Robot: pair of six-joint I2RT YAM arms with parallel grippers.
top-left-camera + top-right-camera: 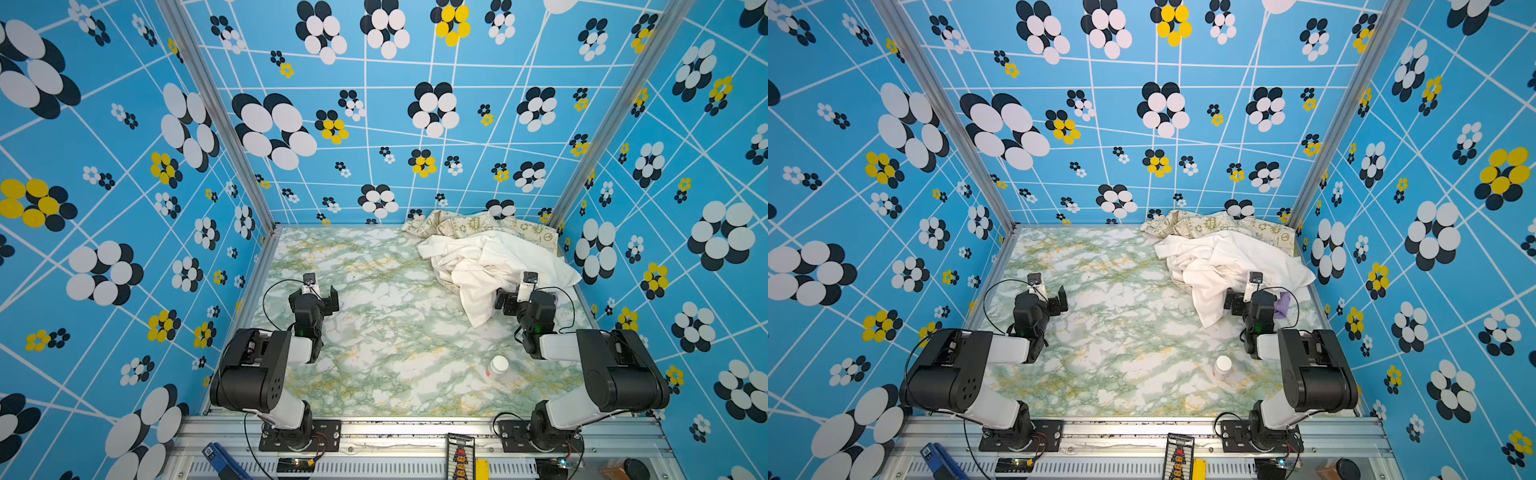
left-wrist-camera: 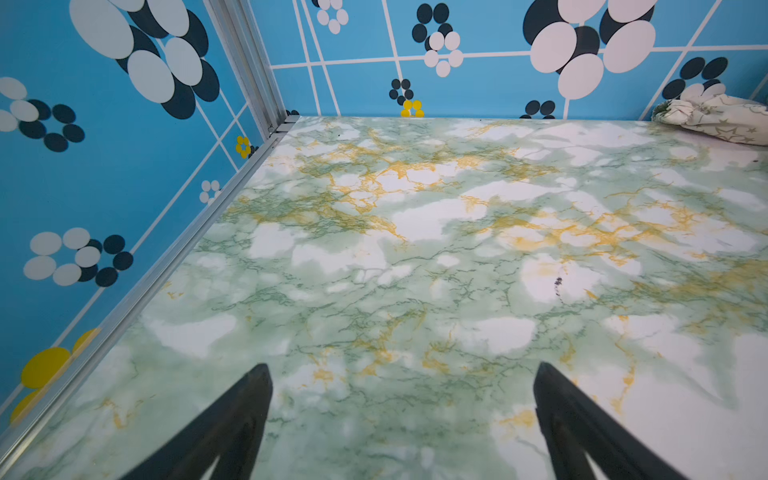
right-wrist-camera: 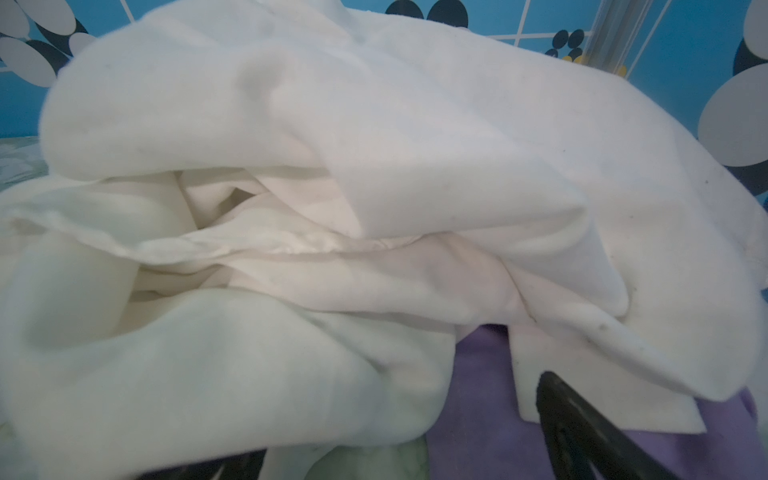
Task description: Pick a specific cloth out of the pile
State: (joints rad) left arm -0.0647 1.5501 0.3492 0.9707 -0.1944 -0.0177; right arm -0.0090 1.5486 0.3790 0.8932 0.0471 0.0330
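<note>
1. Nothing had been picked out yet. The lavender cloth [image 1: 1282, 306] lay at the right of the bench [image 1: 374, 291], mostly buried under the near edge of the white cloth [image 1: 490, 257], with only a strip showing.
2. The cream printed cloth [image 1: 457, 224] sat behind them, against the far wall.
3. By my reckoning the whole job remained: grip the lavender and draw it clear of the pile.
4. The right tool [image 3: 401, 374] gaped wide and held nothing. It sat at the pile's near edge over the lavender strip, and a white fold seemed to brush one finger.
5. The left tool [image 2: 401, 368] stood equally wide and empty over bare bench at the left, well apart from the pile.
</note>
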